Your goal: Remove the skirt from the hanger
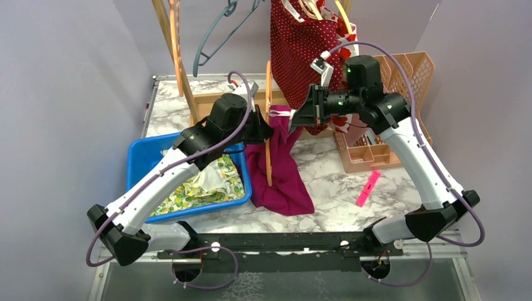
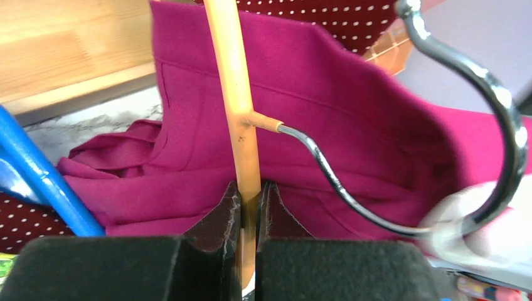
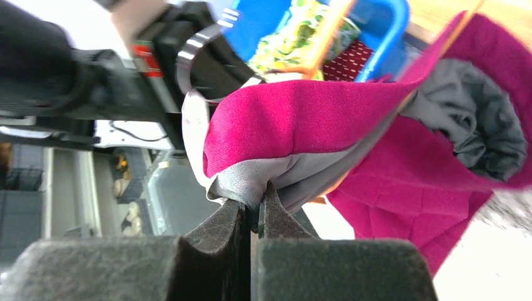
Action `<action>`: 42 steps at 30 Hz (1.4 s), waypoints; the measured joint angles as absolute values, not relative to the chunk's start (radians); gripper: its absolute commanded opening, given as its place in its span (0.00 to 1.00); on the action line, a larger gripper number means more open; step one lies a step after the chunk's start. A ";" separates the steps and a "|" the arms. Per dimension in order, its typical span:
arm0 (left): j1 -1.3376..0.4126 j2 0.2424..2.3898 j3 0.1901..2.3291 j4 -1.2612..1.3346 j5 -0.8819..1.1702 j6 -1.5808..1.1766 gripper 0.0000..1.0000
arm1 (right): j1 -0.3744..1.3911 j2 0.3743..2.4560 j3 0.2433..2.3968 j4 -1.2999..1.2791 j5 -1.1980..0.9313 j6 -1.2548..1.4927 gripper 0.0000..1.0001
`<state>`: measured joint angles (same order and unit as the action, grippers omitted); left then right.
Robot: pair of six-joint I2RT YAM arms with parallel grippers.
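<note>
The skirt (image 1: 283,179) is a soft magenta weave with a matte face and a smooth grey lining that shows where the waist is turned out. A stitched band runs along its top edge and loose folds fall below it. It is draped over the hanger (image 2: 242,119) above the middle of the table (image 1: 339,182). Its long axis runs from the raised waist at the far side down toward the near edge, and the hem lies in a crumpled fan on the marble-patterned top just beside the blue bin (image 1: 139,157). The hanger is a slim, round wooden bar of pale orange tone that stands nearly upright. A curved bright-metal hook (image 2: 502,106) branches sideways from its middle. The left gripper (image 2: 251,197) has its dark fingers closed tight on that bar, wood filling the slit between them. The right gripper (image 3: 251,210) meets it from the other side, its fingers pinched narrow on the skirt's edge, where the grey lining bunches. Further out, the bin holds a lemon-print cloth (image 1: 216,182), and a red white-dotted garment (image 1: 301,56) hangs behind. A peach plastic lattice basket (image 1: 415,66) stands to the right, with a pink marker (image 1: 368,188) lying on the table near it.
</note>
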<state>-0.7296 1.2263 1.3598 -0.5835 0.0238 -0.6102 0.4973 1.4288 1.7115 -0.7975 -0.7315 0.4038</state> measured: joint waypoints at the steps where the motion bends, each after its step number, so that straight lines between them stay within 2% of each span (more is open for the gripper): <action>1: -0.734 1.234 1.360 -0.593 0.006 -0.607 0.00 | 0.497 1.426 1.710 -0.784 -0.757 0.419 0.01; 9: -0.810 1.301 1.398 -0.624 -0.081 -0.582 0.00 | 0.496 1.452 1.716 -0.736 -0.867 0.499 0.01; 13: -0.825 1.296 1.391 -0.619 -0.119 -0.581 0.00 | 0.491 1.475 1.785 -0.808 -0.750 0.534 0.01; 18: -0.834 1.207 1.273 -0.542 -0.125 -0.554 0.00 | 0.448 1.507 1.886 -0.923 -0.586 0.562 0.01; 24: -0.846 1.119 1.197 -0.492 -0.108 -0.514 0.00 | 0.431 1.596 1.959 -0.940 -0.662 0.545 0.01; 30: -0.842 1.154 1.250 -0.525 -0.036 -0.511 0.00 | 0.430 1.574 1.844 -0.801 -0.807 0.529 0.01; 34: -0.842 1.161 1.251 -0.517 0.000 -0.502 0.00 | 0.426 1.545 1.814 -0.785 -0.793 0.561 0.01; 42: -0.839 1.143 1.228 -0.474 0.035 -0.488 0.00 | 0.425 1.573 1.908 -0.888 -0.644 0.522 0.02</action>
